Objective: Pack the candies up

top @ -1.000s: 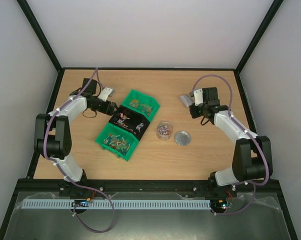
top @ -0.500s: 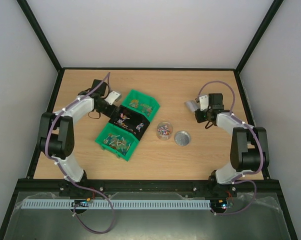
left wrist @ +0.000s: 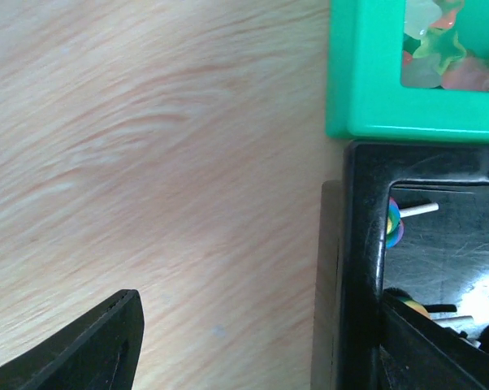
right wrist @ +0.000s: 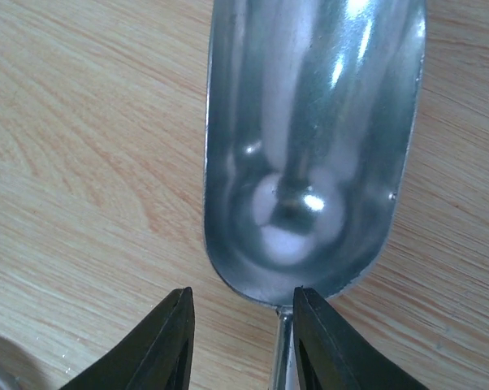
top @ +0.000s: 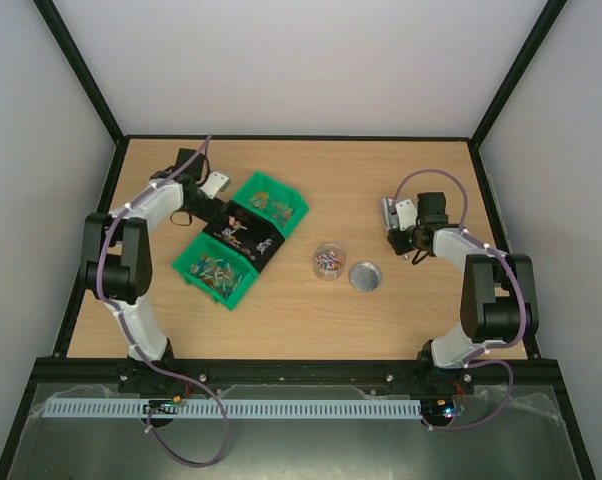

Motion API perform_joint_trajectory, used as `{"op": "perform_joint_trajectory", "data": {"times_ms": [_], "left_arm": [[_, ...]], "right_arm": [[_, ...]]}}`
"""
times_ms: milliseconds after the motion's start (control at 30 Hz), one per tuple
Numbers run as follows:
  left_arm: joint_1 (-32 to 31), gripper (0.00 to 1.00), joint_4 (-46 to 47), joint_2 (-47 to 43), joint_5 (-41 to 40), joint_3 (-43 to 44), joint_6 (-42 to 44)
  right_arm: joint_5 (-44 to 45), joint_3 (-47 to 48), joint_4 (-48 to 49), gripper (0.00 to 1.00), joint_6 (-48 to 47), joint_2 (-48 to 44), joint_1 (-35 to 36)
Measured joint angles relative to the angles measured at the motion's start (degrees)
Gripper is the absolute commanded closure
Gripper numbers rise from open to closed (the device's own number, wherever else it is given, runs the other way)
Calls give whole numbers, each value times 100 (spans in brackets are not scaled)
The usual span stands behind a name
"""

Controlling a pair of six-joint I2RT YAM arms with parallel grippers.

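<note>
The candies lie in a row of three bins: a green bin [top: 213, 270], a black bin [top: 243, 231] and a green bin [top: 270, 204]. More candies fill a small clear jar [top: 327, 262]. In the left wrist view, candies [left wrist: 447, 49] show in the far green bin, and a lollipop [left wrist: 395, 221] in the black bin [left wrist: 362, 268]. My left gripper [top: 219, 190] [left wrist: 261, 301] is open astride the black bin's wall, one finger inside. My right gripper [top: 393, 222] [right wrist: 240, 292] is open around the thin handle of an empty metal scoop [right wrist: 309, 138], low over the table.
A round silver lid [top: 365, 276] lies on the wooden table just right of the jar. The black frame and white walls close in the table at the back and both sides.
The row of bins has slid left and turned a little, along with my left gripper. My right gripper has moved down and towards the near side with the scoop.
</note>
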Motion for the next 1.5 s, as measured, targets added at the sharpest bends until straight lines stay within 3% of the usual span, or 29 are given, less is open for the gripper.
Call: {"op": "perform_joint_trajectory", "data": {"times_ms": [233, 400, 433, 500, 533, 567, 833, 1000, 1133, 1500], "left_arm": [[382, 24, -111, 278, -140, 426, 153], [479, 20, -136, 278, 195, 529, 214], [479, 19, -140, 267, 291, 529, 216], [476, 13, -153, 214, 442, 529, 225], [474, 4, -155, 168, 511, 529, 227], [474, 1, -151, 107, 566, 529, 245], [516, 0, 481, -949, 933, 269, 337], [540, 0, 1469, -1714, 1231, -4, 2], [494, 0, 2369, -2402, 1502, -638, -214], [48, 0, 2385, -2422, 1731, -833, -120]], "right_arm": [[-109, 52, -343, 41, -28, -94, 2], [-223, 326, -839, 32, -74, -278, 0], [-267, 417, -957, 26, -114, -358, -4], [-358, 599, -1198, 8, -203, -538, -4], [-398, 673, -1298, 6, -221, -605, -4], [-466, 800, -1471, 5, -343, -691, -7], [-831, 1178, -2684, 13, -1016, -916, 42], [-715, 1163, -3241, 20, -1172, -914, 428], [-455, 968, -3252, 27, -1121, -887, 898], [459, 767, -2769, 50, -468, 2, 1305]]}}
